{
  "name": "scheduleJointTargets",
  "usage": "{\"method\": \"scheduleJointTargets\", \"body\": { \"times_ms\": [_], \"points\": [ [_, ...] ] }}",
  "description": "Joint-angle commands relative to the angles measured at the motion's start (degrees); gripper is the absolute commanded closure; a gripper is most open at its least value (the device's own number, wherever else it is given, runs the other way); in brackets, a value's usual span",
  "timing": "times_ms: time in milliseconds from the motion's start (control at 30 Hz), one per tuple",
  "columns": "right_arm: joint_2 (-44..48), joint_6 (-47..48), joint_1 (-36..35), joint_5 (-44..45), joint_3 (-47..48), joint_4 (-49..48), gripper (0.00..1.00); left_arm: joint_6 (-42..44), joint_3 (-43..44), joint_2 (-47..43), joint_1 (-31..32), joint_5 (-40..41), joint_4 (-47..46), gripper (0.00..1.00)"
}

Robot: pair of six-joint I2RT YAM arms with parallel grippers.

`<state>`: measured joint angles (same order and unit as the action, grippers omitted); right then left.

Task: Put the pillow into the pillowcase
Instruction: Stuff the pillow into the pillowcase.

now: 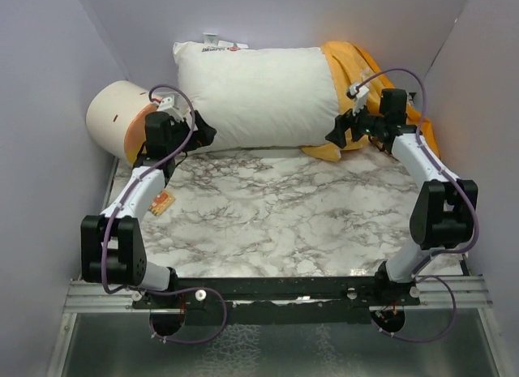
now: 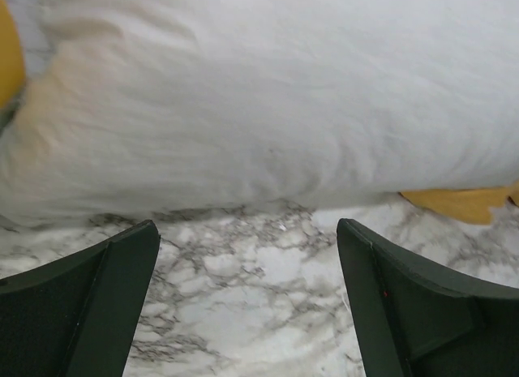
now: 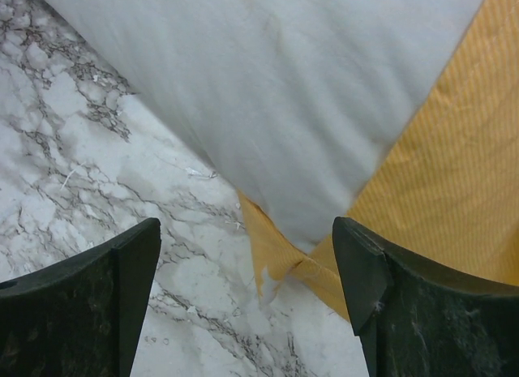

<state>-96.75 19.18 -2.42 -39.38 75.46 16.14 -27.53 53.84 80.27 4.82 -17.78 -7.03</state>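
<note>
The left end effector (image 2: 247, 246) was wide open above the desk (image 1: 276, 219), holding nothing. The pillow (image 1: 259, 93) lay across the top middle, with only its right end inside the pillowcase (image 1: 342, 59). The right end effector (image 3: 247, 231) was wide open and empty too. With nothing gripping the thin pillowcase, it might slip off or bunch up.

One white pillow (image 1: 259, 93), one orange-yellow pillowcase (image 1: 361, 65), one cream-and-orange cylinder (image 1: 113, 117) and one small orange card (image 1: 162, 203) are on a single marble table (image 1: 284, 223). Two robot arms, the left arm (image 1: 134, 194) and the right arm (image 1: 422, 162), carry one gripper apiece, the left gripper (image 1: 203, 135) and the right gripper (image 1: 335, 134), each with two fingers.
</note>
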Motion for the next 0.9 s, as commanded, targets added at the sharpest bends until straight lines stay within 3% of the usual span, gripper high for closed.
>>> {"method": "scheduleJointTargets", "body": {
  "times_ms": [0,100,267,567,667,700,767,800,867],
  "points": [
    [1.97,-0.13,0.33,-1.4,-1.25,-1.09,0.13,6.19,4.72,2.91,-0.77,9.65,0.16,0.06],
    [1.98,0.39,0.39,-2.02,-1.35,-0.8,0.12,11.96,6.54,5.8,-0.77,13.26,-1.61,0.05],
    [3.1,0.0,0.65,-2.73,-1.28,-0.87,0.11,18.21,10.02,11.81,-1.0,12.44,-3.89,0.04],
    [5.34,-3.87,5.58,-8.62,-1.91,-2.27,0.11,16.43,11.66,19.06,-2.27,4.11,-5.68,0.09],
    [5.39,-3.97,6.15,-8.64,-1.81,-2.17,0.11,15.5,12.33,20.79,-2.35,0.68,-5.97,0.28],
    [5.43,-3.97,6.31,-8.64,-1.81,-2.17,0.11,15.29,12.5,21.21,-2.36,-0.91,-6.11,0.43],
    [5.37,-4.03,6.65,-8.34,-1.81,-2.23,0.11,14.7,12.84,21.66,-2.36,-4.22,-6.3,0.88],
    [5.23,-4.18,6.78,-8.11,-1.7,-2.25,0.11,14.25,12.75,21.61,-2.36,-5.45,-6.44,1.0],
    [4.89,-4.77,6.97,-7.11,-1.52,-2.44,0.11,13.57,11.66,20.43,-2.16,-7.5,-7.39,1.0]
  ]
}}
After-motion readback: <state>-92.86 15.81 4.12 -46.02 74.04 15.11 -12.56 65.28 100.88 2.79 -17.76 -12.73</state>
